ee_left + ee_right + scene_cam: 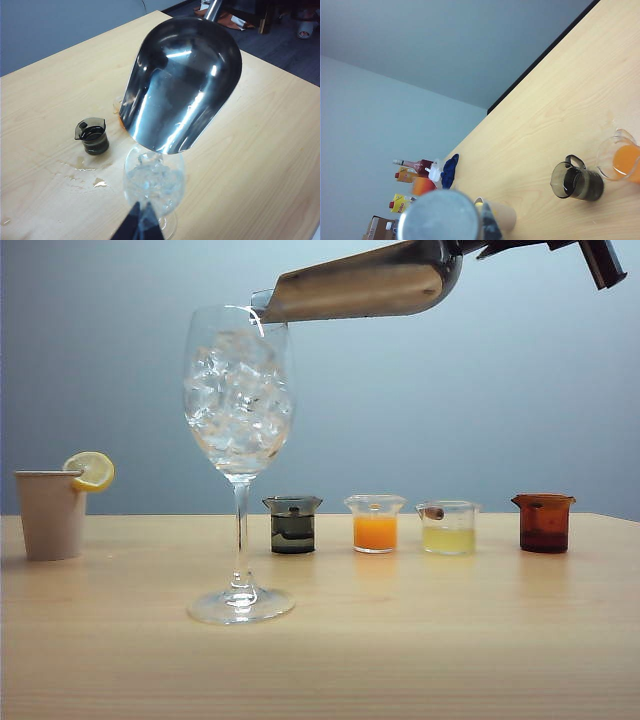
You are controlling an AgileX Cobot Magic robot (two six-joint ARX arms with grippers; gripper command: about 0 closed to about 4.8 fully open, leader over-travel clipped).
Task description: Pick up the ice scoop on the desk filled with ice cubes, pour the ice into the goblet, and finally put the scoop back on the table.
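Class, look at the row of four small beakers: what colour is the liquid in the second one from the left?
Bright orange, clearest in the exterior view.

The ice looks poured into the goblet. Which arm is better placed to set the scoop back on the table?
Right. The right gripper already holds the ice scoop by its handle above the goblet, so it likely only needs to lower it. The left gripper hangs nearby, holding nothing visible.

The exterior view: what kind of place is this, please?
Probably a drink-mixing test bench in a lab or office, not a real bar: a plain wooden table, a goblet with ice cubes, small beakers of coloured liquid, and a bare grey wall.
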